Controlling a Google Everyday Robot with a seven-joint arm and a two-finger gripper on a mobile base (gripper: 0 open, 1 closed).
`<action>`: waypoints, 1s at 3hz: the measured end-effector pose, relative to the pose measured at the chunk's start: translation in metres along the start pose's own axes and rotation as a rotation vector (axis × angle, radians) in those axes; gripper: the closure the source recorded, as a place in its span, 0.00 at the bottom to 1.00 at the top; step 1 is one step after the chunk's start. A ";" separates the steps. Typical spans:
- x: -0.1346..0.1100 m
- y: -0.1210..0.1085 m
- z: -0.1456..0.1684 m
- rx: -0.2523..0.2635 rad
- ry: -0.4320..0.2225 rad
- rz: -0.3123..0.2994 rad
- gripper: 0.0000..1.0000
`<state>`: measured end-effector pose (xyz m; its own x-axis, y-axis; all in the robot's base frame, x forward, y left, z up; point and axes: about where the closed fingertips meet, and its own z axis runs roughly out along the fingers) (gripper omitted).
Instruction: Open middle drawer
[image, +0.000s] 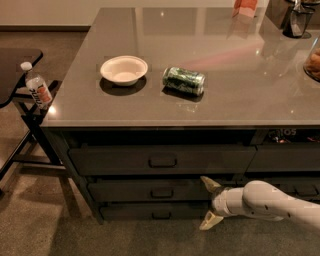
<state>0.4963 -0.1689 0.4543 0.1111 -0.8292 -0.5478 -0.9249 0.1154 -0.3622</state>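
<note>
My gripper (206, 202) sits low at the near right of the scene. Its two fingers (210, 184) are pale cream, flat and tapered to blunt points, and they stand well apart. Behind them is my wrist (229, 202), a short white cylinder with faint grey seams. It widens into my forearm (272, 202), a smooth, rounded white shell that runs off the right edge.
</note>
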 end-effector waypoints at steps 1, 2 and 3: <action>0.001 -0.004 0.005 0.013 0.006 -0.014 0.00; 0.011 -0.018 0.019 0.046 0.022 -0.036 0.00; 0.020 -0.038 0.033 0.082 0.032 -0.048 0.00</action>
<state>0.5456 -0.1720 0.4318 0.1411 -0.8519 -0.5044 -0.8861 0.1185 -0.4481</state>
